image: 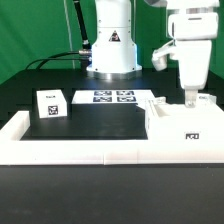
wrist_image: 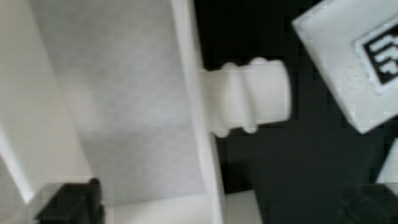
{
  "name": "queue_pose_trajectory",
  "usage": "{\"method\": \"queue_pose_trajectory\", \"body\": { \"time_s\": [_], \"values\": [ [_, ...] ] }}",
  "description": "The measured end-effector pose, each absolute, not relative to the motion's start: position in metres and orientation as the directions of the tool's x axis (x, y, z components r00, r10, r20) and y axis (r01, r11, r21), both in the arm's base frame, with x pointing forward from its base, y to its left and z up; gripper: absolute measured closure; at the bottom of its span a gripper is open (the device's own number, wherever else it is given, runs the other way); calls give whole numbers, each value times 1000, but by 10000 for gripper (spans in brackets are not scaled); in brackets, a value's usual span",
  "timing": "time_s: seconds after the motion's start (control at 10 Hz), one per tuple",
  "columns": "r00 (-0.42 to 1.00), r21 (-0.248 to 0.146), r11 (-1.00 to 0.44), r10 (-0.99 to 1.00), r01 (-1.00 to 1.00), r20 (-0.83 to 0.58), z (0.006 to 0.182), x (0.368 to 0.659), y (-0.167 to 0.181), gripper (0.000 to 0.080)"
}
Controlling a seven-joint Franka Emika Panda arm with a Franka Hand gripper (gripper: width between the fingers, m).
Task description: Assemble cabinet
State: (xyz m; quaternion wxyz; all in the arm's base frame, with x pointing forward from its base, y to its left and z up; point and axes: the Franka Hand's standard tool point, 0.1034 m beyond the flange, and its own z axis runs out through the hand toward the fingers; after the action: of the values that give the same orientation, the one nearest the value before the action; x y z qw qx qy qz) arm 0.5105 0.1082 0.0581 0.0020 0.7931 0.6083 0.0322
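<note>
The cabinet's white open box [image: 172, 125] stands at the exterior view's right, against the low white border wall [image: 90, 150]. My gripper [image: 190, 98] hangs straight down over the box's far part, its fingertips at the top rim. In the wrist view the gripper [wrist_image: 228, 205] is open, and its dark fingers [wrist_image: 71, 205] straddle a white wall of the box [wrist_image: 151, 120] without gripping it. A short ribbed white peg [wrist_image: 249, 95] sticks out from that wall's side. A small white tagged block [image: 50, 104] sits apart at the exterior view's left.
The marker board [image: 112, 97] lies flat in front of the robot base [image: 112, 50]. In the wrist view a flat white tagged corner [wrist_image: 356, 50] lies on the black table beyond the peg. The border wall runs along the front and both sides.
</note>
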Motion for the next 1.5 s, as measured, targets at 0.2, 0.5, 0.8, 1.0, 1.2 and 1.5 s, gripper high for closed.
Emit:
{"method": "queue_pose_trajectory", "body": {
  "time_s": [0.2, 0.5, 0.8, 1.0, 1.2, 1.5],
  "values": [
    [345, 63, -349, 937, 935, 61, 73, 490, 109, 10],
    [429, 47, -431, 902, 901, 55, 75, 473, 120, 1],
    [421, 47, -423, 906, 905, 53, 74, 474, 117, 2],
    [424, 47, -427, 904, 903, 57, 72, 465, 111, 2],
    [378, 34, -381, 924, 924, 64, 60, 434, 123, 2],
    [378, 31, -382, 921, 924, 88, 50, 418, 154, 2]
  ]
}}
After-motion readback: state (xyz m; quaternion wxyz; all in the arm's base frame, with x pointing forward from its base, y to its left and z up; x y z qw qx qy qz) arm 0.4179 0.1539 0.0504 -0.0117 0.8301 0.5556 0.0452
